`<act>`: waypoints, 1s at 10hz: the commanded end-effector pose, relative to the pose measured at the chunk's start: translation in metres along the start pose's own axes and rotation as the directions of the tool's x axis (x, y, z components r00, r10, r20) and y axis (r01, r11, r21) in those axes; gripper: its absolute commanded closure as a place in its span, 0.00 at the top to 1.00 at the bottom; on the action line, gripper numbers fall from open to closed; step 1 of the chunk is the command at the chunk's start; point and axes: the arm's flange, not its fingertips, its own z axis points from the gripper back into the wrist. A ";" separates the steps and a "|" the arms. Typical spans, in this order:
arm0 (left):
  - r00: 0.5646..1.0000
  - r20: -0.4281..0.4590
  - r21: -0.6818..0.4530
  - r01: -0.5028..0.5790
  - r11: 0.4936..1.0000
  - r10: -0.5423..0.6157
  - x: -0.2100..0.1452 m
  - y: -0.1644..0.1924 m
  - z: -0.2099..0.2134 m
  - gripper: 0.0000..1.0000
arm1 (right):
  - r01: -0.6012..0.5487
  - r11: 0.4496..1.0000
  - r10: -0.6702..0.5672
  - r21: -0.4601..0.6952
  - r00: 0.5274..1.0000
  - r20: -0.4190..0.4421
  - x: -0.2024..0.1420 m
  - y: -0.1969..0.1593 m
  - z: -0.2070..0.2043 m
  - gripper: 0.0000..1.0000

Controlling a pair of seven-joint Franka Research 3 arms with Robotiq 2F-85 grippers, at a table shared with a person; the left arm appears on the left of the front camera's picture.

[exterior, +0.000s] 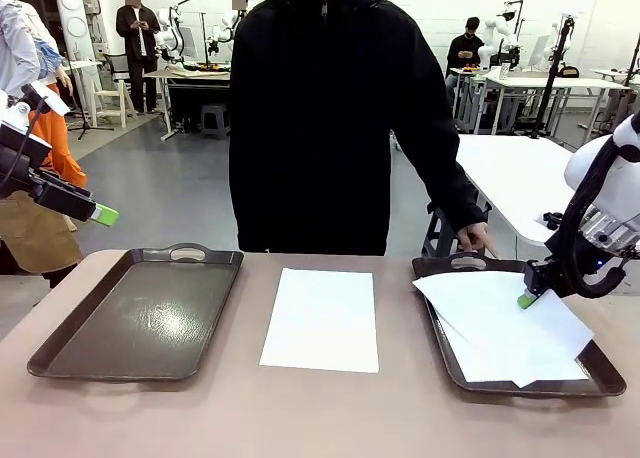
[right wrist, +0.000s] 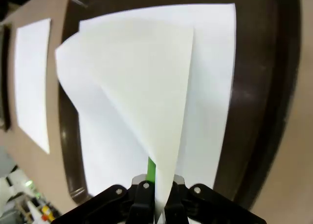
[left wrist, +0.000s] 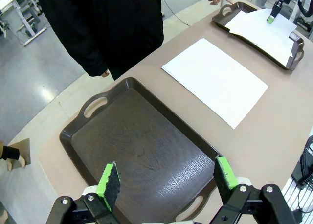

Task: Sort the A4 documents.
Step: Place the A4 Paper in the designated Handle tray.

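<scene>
Lifting one sheet off a stack appears to be the sorting step in hand, judging from the grasp. Nearest, the right gripper has its fingers clamped on the edge of the top sheet. This sheet curls upward off the lower sheet, which lies in the right tray. Beside that tray, a middle sheet lies flat on the table, between the two trays and touching neither. The left tray holds nothing. Above it hangs the left gripper, fingers spread wide apart and gripping nothing. At the far edge, the person's hand rests at the right tray's handle. The next move probably calls for carrying the top sheet clear of the tray without dragging the one beneath, then laying it flat. Its destination cannot be told. The top sheet hides how many sheets remain in the stack, and no print can be made out on any page.
</scene>
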 end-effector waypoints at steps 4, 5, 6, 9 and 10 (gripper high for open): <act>1.000 0.003 -0.004 -0.002 1.000 0.002 -0.001 0.001 -0.001 1.00 | 0.083 0.977 -0.116 0.195 0.980 0.164 -0.027 0.016 0.003 0.01; 1.000 0.003 -0.004 -0.002 1.000 0.002 -0.001 0.001 -0.001 1.00 | 0.052 0.956 -0.115 0.288 0.972 0.205 -0.034 0.025 0.010 0.01; 1.000 0.003 -0.004 -0.002 1.000 0.002 -0.001 0.001 -0.001 1.00 | 0.020 0.942 -0.104 0.334 0.967 0.234 -0.040 0.033 0.016 0.01; 1.000 0.003 -0.004 -0.002 1.000 0.002 -0.001 0.001 -0.001 1.00 | 0.008 0.954 -0.044 0.300 0.992 0.114 -0.046 0.029 0.010 0.01; 1.000 0.003 -0.004 -0.002 1.000 0.002 -0.001 0.001 -0.001 1.00 | 0.012 0.961 -0.024 0.277 0.999 0.039 -0.041 0.022 0.004 0.01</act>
